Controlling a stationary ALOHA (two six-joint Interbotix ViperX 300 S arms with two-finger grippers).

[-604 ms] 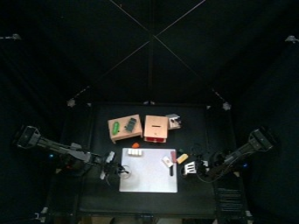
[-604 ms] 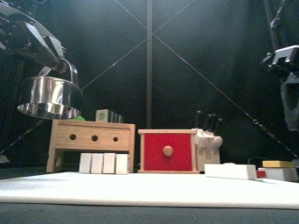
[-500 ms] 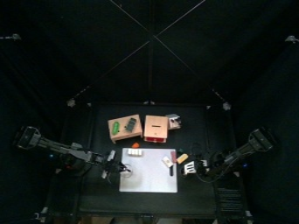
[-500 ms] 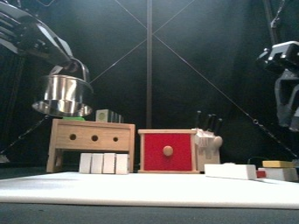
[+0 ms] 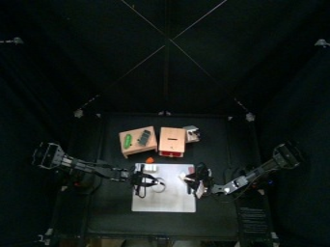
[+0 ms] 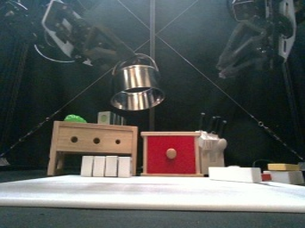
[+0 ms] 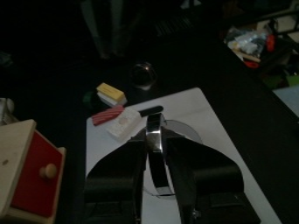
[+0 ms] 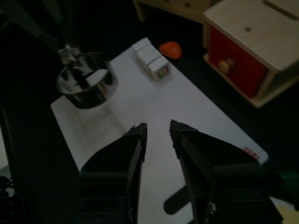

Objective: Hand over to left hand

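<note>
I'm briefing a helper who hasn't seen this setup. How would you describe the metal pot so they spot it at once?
Start at the white mat on the black table, with the red-fronted box behind it. Above the mat, the left hand holds the metal pot in the air. It is the only shiny steel thing off the table.

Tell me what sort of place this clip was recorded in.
Most likely a lab data-collection pen, not a real kitchen: black curtains close in a small table, and the props are toys, a red-fronted wooden drawer box and a small metal pot held aloft by the left end effector.
</note>
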